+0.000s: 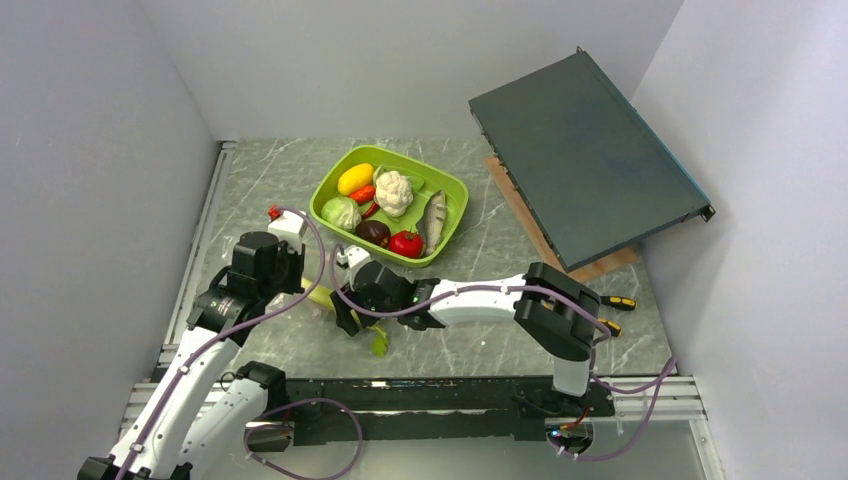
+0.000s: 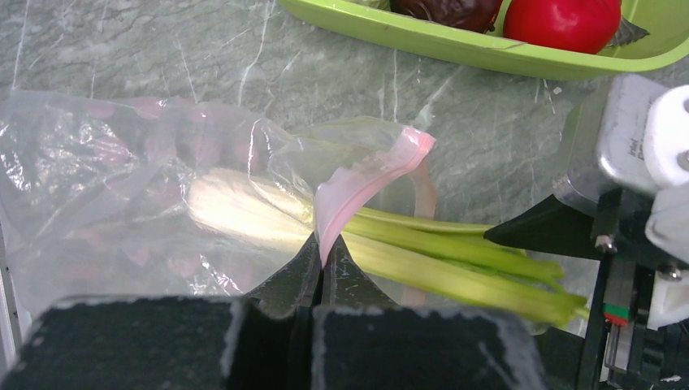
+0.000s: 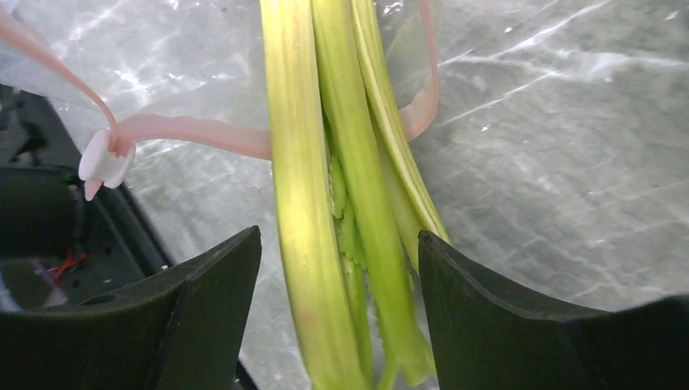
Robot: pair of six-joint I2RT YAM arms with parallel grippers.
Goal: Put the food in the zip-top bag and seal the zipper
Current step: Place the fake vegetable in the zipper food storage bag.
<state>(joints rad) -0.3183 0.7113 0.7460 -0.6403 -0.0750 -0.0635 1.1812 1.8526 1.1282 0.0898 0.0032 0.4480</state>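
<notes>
The clear zip-top bag (image 2: 106, 187) lies crinkled on the marble table. My left gripper (image 2: 322, 252) is shut on its pink zipper edge (image 2: 366, 179) and holds the mouth up. A pale leafy stalk (image 2: 439, 268) lies half inside the bag, its white end in and its green end out. My right gripper (image 3: 337, 244) is open, one finger on either side of the stalk (image 3: 309, 203), with gaps showing. The white zipper slider (image 3: 101, 161) sits at the left. The rest of the food stays in the green tray (image 1: 455, 185): yellow piece (image 1: 355, 179), cauliflower (image 1: 394, 191), cabbage (image 1: 341, 212), red piece (image 1: 405, 243), dark purple piece (image 1: 373, 232).
A toy fish (image 1: 434, 220) also lies in the tray. A dark flat panel (image 1: 585, 150) leans on a wooden board (image 1: 540, 225) at the back right. A yellow-and-black handled tool (image 1: 615, 302) lies by the right arm. Walls close in both sides.
</notes>
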